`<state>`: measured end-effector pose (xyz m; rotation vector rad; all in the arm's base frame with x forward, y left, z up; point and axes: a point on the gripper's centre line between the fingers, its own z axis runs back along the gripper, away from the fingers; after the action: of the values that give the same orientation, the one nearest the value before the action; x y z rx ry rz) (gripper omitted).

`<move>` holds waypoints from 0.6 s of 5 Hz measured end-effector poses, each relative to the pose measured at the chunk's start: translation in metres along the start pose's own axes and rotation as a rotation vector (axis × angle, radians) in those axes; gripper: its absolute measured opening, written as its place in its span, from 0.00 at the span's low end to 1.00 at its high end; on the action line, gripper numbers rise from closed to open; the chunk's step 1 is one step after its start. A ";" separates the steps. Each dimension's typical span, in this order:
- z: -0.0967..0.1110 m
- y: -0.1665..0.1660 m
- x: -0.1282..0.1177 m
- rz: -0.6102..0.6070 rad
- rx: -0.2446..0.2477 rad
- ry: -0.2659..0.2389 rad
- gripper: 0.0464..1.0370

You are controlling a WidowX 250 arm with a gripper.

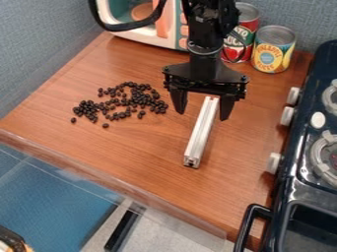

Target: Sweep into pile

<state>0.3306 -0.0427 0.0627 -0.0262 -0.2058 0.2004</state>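
On the wooden tabletop [118, 147], between its left edge and the gripper [202, 115], there lie many small dark beans [136, 97]. They make a loose, uneven patch, which is nearer to the far left corner than to the near right corner. In some parts the beans are close together, in other parts one sees wood between them, and a few single ones lie apart, on the side of the left and near edges.

The gripper hangs from above over the far half of the tabletop, just beside the beans, on their right. Its two fingers are spread well apart and point downward, and no bean is between them. The beans which are the nearest to it lie just to the left of the left finger, with a little bare wood between.

A long silvery bar [200, 130] runs from under the gripper, from the space between the two fingers, toward the near edge, and it is a little slanted. The fingers do not touch this bar.

At the far edge stands a toy microwave [154, 40], with a dark cable in front of it. Near the far right corner are two upright cans, a red can [250, 24] and a yellow can [272, 55]. Along the right edge is a dark toy stove [299, 192] with pale knobs [287, 115].
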 end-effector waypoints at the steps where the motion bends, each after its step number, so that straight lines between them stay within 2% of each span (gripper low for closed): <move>1: -0.009 0.001 -0.005 0.000 0.010 0.031 0.96; 3: -0.014 0.003 -0.009 0.003 0.010 0.029 0.96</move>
<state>0.3246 -0.0420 0.0474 -0.0198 -0.1758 0.2041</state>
